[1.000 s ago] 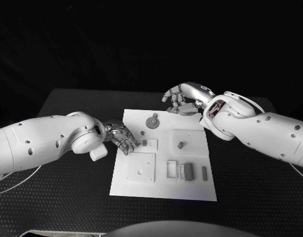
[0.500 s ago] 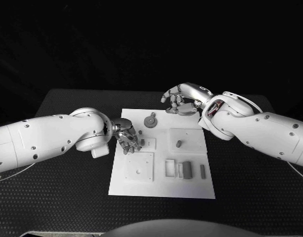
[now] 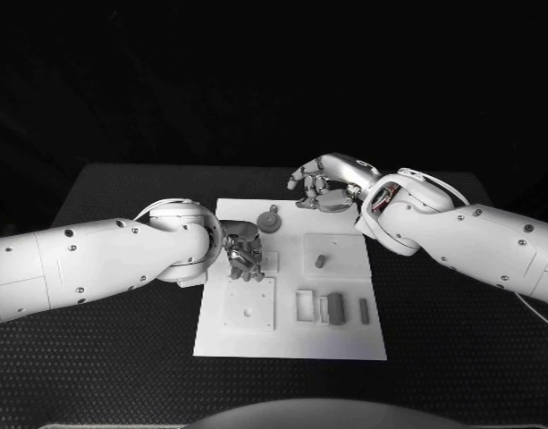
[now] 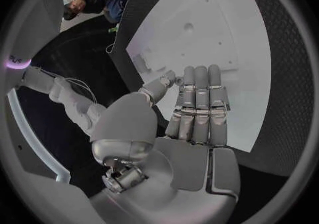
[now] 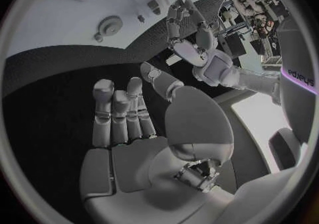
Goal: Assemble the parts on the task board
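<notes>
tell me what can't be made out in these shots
- Head view: the task board under the left hand, hidden by that hand.
- Head view: the fine details of the small parts, too small.

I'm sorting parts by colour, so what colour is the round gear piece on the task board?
Grey; the gear shows best in the head view, on the white task board.

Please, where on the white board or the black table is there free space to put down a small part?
The task board is bare along its near edge, below the square plate and the slotted pieces. The black table is bare beyond both long sides. It is crowded near the gear, where the left hand and the right hand hover.
</notes>
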Motion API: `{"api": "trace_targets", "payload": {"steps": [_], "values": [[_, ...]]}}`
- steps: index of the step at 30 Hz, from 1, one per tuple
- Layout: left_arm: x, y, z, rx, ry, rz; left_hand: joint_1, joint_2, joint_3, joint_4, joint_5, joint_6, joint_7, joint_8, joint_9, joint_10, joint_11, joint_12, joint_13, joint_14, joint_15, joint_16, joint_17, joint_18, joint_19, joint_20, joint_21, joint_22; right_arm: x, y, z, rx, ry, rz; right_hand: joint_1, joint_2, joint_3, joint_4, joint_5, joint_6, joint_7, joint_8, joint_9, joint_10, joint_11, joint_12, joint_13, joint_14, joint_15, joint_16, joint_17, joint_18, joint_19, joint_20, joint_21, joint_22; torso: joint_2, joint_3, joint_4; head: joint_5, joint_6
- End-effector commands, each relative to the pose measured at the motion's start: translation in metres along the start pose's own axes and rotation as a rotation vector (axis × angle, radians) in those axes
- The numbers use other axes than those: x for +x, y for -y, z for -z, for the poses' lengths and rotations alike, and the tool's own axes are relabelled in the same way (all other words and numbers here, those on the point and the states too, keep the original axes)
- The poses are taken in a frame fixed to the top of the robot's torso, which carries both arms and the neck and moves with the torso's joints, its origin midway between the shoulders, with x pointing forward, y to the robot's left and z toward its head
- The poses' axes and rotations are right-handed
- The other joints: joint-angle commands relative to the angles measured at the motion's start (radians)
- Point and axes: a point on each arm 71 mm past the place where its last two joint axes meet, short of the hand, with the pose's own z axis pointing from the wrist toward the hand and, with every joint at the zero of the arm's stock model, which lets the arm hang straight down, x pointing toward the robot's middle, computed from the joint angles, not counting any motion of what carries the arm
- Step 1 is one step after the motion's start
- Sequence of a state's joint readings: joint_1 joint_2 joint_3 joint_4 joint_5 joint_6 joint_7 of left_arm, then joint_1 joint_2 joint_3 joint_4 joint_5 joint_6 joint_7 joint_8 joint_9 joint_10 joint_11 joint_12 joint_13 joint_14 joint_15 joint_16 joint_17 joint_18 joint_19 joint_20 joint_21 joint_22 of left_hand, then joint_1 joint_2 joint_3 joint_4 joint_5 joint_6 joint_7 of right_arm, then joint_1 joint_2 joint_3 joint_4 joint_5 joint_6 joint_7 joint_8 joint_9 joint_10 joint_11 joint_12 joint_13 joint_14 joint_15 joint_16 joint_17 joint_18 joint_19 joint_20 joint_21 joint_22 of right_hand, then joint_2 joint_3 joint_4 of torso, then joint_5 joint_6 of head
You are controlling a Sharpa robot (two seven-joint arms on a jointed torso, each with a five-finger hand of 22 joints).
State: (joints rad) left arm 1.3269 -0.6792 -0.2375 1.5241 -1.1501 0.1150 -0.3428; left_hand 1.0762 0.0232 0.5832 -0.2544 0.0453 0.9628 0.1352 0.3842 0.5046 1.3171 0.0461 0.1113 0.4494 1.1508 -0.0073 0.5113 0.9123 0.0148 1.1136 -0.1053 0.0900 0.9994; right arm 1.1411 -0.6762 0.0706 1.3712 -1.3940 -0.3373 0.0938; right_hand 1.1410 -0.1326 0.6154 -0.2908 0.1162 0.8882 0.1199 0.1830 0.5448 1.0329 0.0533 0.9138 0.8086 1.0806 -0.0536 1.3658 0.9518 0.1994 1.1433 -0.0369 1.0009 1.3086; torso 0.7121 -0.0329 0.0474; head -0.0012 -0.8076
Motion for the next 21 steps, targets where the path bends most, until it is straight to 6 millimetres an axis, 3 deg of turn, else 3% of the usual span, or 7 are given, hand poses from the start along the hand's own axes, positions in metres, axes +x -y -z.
{"api": "trace_targets", "payload": {"steps": [1,9,21], "values": [[-0.003,0.01,0.002,0.045,0.086,-0.164,0.002,-0.013,0.005,0.005,0.005,0.037,-0.027,0.007,0.004,0.008,-0.001,0.004,0.002,0.008,0.0,0.007,0.002,-0.012,0.008,0.001,0.005,0.003,0.005,0.004,0.004,0.046,-0.04,-0.078,-0.006,0.012,-0.008,0.003,-0.003,-0.043,0.047,0.005,-0.002,-0.008,0.0,0.006,-0.001,-0.004,0.0,0.0,0.001,0.062,-0.004,-0.004,-0.007,0.012,0.001,-0.0027,0.0013,-0.004,-0.002],[-0.006,0.017,0.007,0.099,0.183,-0.235,0.009,-0.026,0.015,0.011,0.005,0.043,-0.03,0.009,0.011,0.014,-0.004,0.005,0.008,0.016,-0.004,0.008,0.004,-0.012,0.014,-0.002,0.008,0.009,0.025,0.002,0.026,0.103,-0.168,-0.228,-0.03,0.037,-0.017,0.006,-0.003,-0.027,0.041,0.018,0.0,0.0,-0.005,0.015,0.0,0.004,-0.005,0.006,0.002,0.062,0.006,-0.005,-0.004,0.013,0.0,-0.0034,0.0018,-0.011,-0.005],[0.0,0.016,0.014,0.156,0.194,-0.265,0.011,-0.038,0.022,0.023,0.005,0.048,-0.032,0.009,0.016,0.019,-0.005,0.004,0.013,0.024,-0.007,0.009,0.006,-0.013,0.018,-0.005,0.01,0.014,0.054,-0.006,0.06,0.073,-0.277,-0.257,-0.025,0.069,-0.004,0.001,-0.001,-0.001,0.031,0.037,0.006,0.008,-0.015,0.019,-0.004,0.012,-0.015,0.008,0.0,0.062,0.014,-0.009,-0.001,0.014,-0.001,-0.0009,-0.0004,-0.012,-0.006]]}}
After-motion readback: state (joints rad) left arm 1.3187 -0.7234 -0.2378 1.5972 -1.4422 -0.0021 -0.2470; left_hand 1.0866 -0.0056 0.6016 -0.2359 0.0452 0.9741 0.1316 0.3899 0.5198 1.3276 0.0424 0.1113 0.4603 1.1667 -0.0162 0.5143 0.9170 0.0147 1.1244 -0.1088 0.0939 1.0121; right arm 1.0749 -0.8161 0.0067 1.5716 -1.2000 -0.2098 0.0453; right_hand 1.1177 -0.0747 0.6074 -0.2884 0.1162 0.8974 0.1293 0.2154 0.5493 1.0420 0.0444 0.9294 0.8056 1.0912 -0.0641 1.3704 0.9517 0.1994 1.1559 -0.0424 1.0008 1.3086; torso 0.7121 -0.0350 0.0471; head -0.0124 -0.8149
